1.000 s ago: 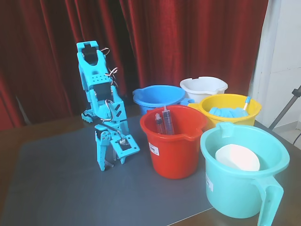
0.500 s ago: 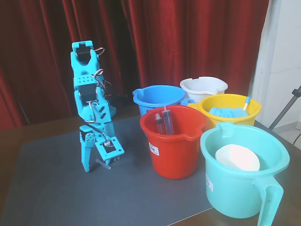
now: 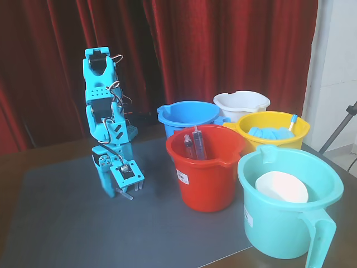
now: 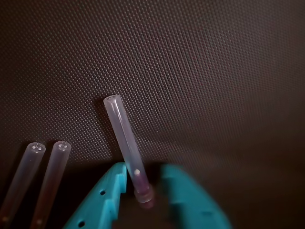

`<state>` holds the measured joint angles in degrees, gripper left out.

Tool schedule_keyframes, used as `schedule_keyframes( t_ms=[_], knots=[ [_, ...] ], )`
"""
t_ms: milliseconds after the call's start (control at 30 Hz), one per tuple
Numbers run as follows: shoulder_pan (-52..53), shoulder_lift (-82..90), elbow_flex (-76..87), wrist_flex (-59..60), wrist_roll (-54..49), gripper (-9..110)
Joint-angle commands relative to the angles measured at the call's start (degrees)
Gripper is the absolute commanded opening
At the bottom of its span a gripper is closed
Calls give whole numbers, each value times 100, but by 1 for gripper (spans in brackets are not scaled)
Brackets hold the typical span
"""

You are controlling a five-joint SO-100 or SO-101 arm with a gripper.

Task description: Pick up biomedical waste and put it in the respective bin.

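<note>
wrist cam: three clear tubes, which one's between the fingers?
The lone tube at centre, its lower end sitting between the teal gripper fingers. The other two tubes lie side by side at the lower left, clear of the gripper.

Arm upright, wrist bent down — tool (image 3: pixel 127 192) low, jaws seemingly nearly closed.

Fixed view: front of table, raised, facing curtain (image 3: pixel 223 44), arm and buckets mid-distance. Wrist view: close, looking down on mat (image 4: pixel 214 71). Shared: mat (image 3: pixel 61 218) beneath gripper (image 3: pixel 124 192)
</note>
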<state>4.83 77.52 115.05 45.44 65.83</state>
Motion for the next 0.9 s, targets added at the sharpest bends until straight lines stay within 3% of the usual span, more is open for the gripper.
schedule_keyframes(
  t_ms=[0, 233, 433, 567, 700, 800, 867],
  knots=[
    [44, 229, 105, -202, 44, 0],
    [44, 272, 325, -686, 229, 0],
    [44, 325, -563, -308, 255, 0],
    [18, 325, -1960, 826, 316, 0],
    [26, 527, -4289, 3023, 835, 0],
    [-44, 642, -5643, 3938, 914, 0],
    [-483, 721, -6627, 4579, 1248, 0]
  ],
)
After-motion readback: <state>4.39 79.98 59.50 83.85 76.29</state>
